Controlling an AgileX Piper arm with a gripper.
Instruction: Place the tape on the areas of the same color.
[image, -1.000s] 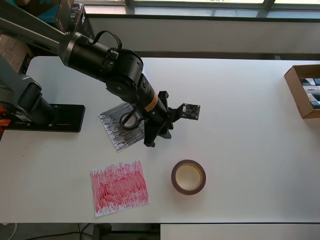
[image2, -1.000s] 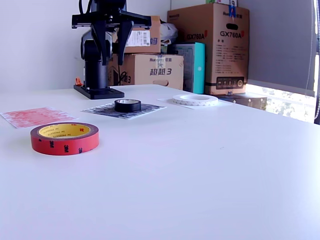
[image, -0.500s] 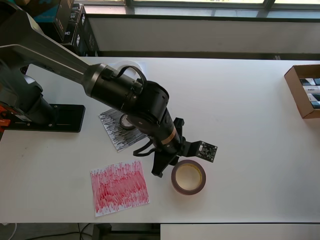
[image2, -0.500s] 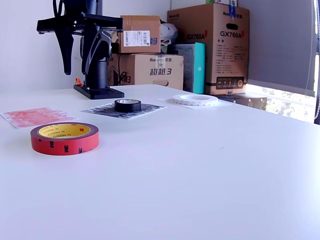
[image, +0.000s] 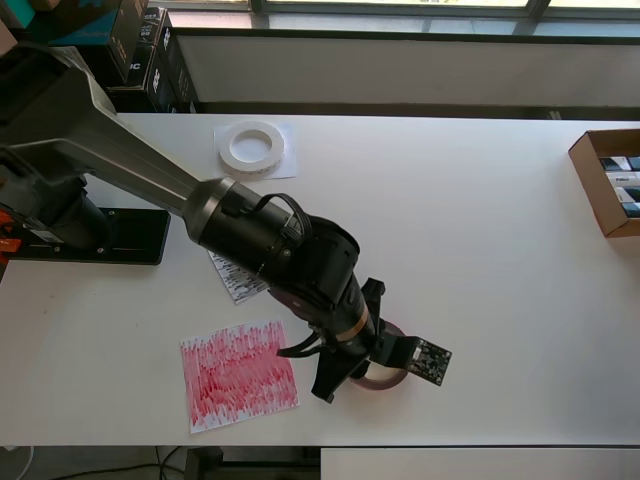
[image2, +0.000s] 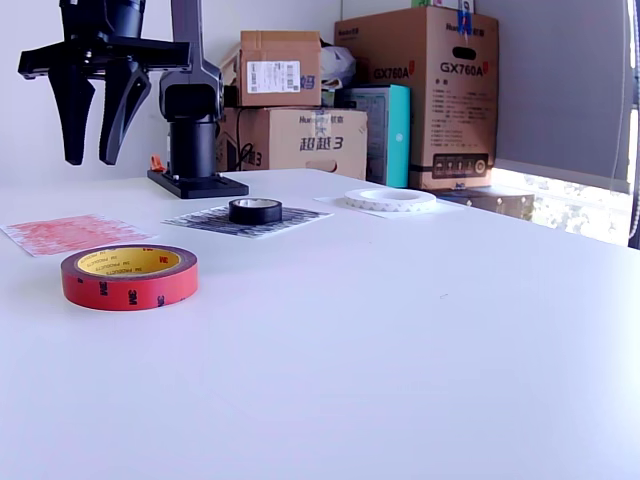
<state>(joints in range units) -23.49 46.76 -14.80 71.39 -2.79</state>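
My gripper (image2: 90, 160) is open and empty, high above the table, fingers pointing down. In the overhead view the gripper (image: 352, 376) hangs over the red-brown roll (image: 386, 383), hiding most of it. That roll (image2: 128, 276) lies flat on bare table. The black roll (image2: 255, 210) sits on the black scribbled sheet (image2: 215, 220); overhead, the arm hides the roll and only a corner of that sheet (image: 234, 281) shows. The white ring (image: 250, 147) lies on the white sheet (image: 283, 160). The red scribbled sheet (image: 238, 375) lies left of the red-brown roll in the overhead view.
The arm's base (image: 100, 235) stands at the overhead view's left. An open cardboard box (image: 608, 180) sits at the table's right edge. Stacked cartons (image2: 300, 130) stand behind the table. The table's front edge (image: 400, 445) runs close below the red-brown roll.
The gripper has swung from beside the black sheet toward the table's front, to above the red-brown roll. It has stayed open. The white ring has come into the overhead view.
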